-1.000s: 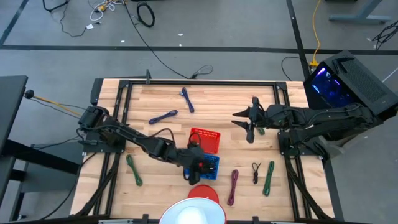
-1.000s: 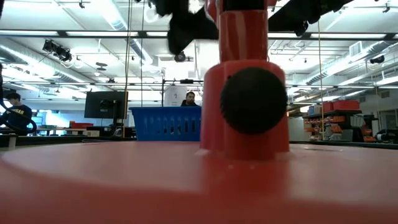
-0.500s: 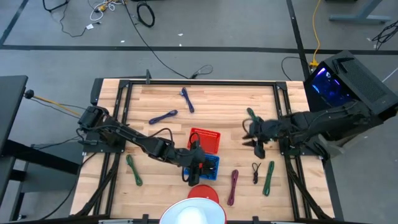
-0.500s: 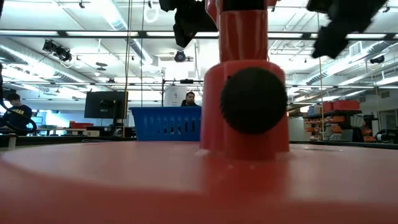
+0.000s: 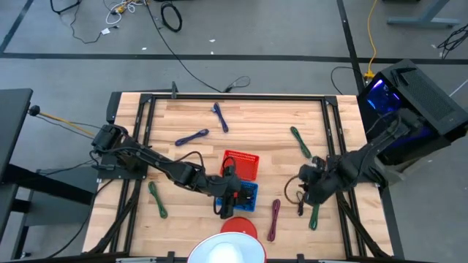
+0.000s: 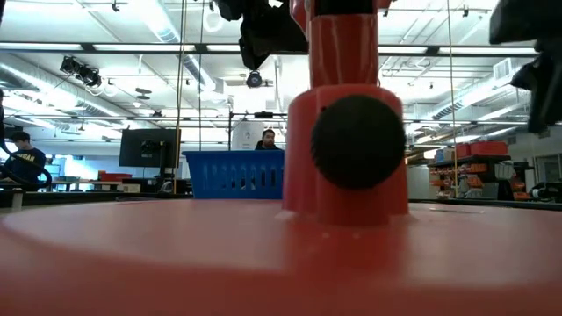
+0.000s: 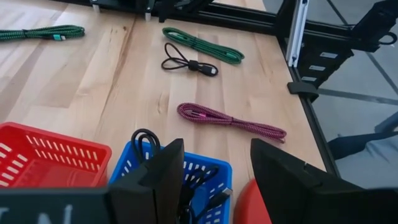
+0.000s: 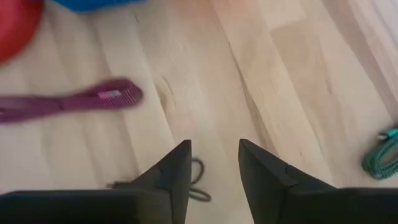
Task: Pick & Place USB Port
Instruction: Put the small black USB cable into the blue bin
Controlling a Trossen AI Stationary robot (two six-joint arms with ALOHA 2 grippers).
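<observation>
The USB cables lie in coiled bundles on the wooden table. My left gripper hangs open over the blue basket, where a black cable lies with a loop above the rim. My right gripper is open and well above the table near its right near corner, with a small black cable below and partly behind its left finger. Close by are a magenta cable and a green cable. In the high view the black cable lies flat beside the green one.
A red basket stands against the blue one's far side. More cables lie around: two blue, green at the left, green at the far right. A red stand blocks most of the low view.
My right gripper has swung from above the far-right green cable toward the table's near edge and come down over the small black cable. The green cable stays flat on the table. My left arm has kept still over the blue basket.
</observation>
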